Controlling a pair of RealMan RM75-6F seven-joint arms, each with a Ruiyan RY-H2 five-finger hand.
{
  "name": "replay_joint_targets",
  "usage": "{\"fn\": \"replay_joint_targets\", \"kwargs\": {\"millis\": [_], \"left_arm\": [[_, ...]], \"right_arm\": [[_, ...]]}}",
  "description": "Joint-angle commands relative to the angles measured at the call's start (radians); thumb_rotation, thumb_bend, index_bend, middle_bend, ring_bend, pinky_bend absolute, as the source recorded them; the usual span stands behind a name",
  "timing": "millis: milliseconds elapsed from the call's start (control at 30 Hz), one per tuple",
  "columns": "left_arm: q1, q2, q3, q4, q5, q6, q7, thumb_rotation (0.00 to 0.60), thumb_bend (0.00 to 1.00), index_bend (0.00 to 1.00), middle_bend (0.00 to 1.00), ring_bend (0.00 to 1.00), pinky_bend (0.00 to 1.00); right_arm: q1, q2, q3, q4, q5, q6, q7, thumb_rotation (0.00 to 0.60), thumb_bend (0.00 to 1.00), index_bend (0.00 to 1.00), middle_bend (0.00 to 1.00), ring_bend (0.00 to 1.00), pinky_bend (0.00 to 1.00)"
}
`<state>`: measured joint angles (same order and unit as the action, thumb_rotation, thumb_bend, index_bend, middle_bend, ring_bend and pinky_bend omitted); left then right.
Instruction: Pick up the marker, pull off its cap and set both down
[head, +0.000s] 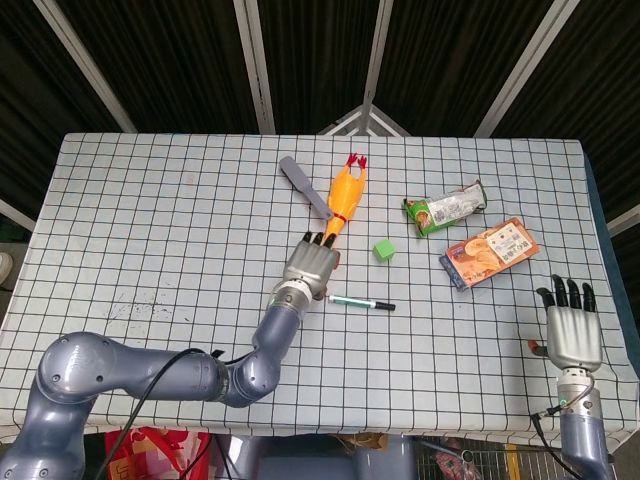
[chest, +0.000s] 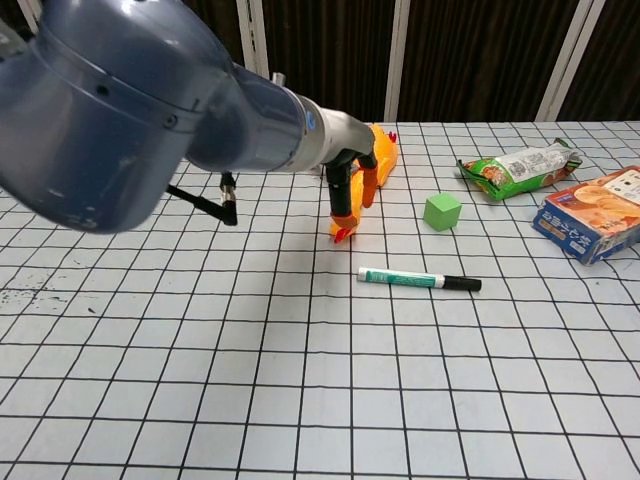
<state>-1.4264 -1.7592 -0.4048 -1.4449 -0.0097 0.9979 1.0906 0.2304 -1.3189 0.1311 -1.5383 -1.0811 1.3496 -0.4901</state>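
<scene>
In the chest view our left arm (chest: 150, 110) hides the brush and part of the rubber chicken (head: 340, 205). The left hand (head: 313, 265) hovers flat and empty just left of the marker (head: 362, 302), which lies capped on the table (head: 150, 220). The right hand (head: 571, 325) is spread, empty, near the snack box (head: 490, 251).

A robot test bench, as we read it.
We see a table (head: 120, 200) under a white grid-printed cloth, dark curtains with metal poles (head: 255, 60) behind, loose cables (head: 150, 370) below, and odd props: a rubber chicken (head: 340, 205), a green cube (head: 384, 250), snack packs (head: 447, 208).
</scene>
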Motion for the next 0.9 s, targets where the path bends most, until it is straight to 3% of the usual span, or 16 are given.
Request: {"fn": "replay_joint_targets", "kwargs": {"millis": [33, 433, 633, 900], "left_arm": [[-0.027, -0.033, 0.000, 0.014, -0.009, 0.011, 0.002, 0.600, 0.49, 0.36, 0.00, 0.00, 0.00], [-0.085, -0.140, -0.001, 0.079, -0.025, 0.074, 0.019, 0.600, 0.48, 0.39, 0.00, 0.00, 0.00], [-0.083, -0.226, -0.001, 0.168, 0.000, 0.104, -0.010, 0.600, 0.48, 0.40, 0.00, 0.00, 0.00], [-0.075, -0.318, -0.011, 0.297, 0.066, 0.064, -0.030, 0.600, 0.48, 0.40, 0.00, 0.00, 0.00]], "right_arm": [[-0.007, 0.001, -0.003, 0.009, -0.003, 0.001, 0.013, 0.600, 0.08, 0.27, 0.10, 0.06, 0.00], [-0.024, -0.012, -0.013, 0.062, -0.017, -0.016, 0.073, 0.600, 0.08, 0.27, 0.10, 0.06, 0.00], [-0.040, -0.018, -0.019, 0.092, -0.021, -0.020, 0.107, 0.600, 0.08, 0.27, 0.10, 0.07, 0.00], [-0.051, -0.031, -0.022, 0.128, -0.031, -0.028, 0.135, 0.600, 0.08, 0.27, 0.10, 0.06, 0.00]]}}
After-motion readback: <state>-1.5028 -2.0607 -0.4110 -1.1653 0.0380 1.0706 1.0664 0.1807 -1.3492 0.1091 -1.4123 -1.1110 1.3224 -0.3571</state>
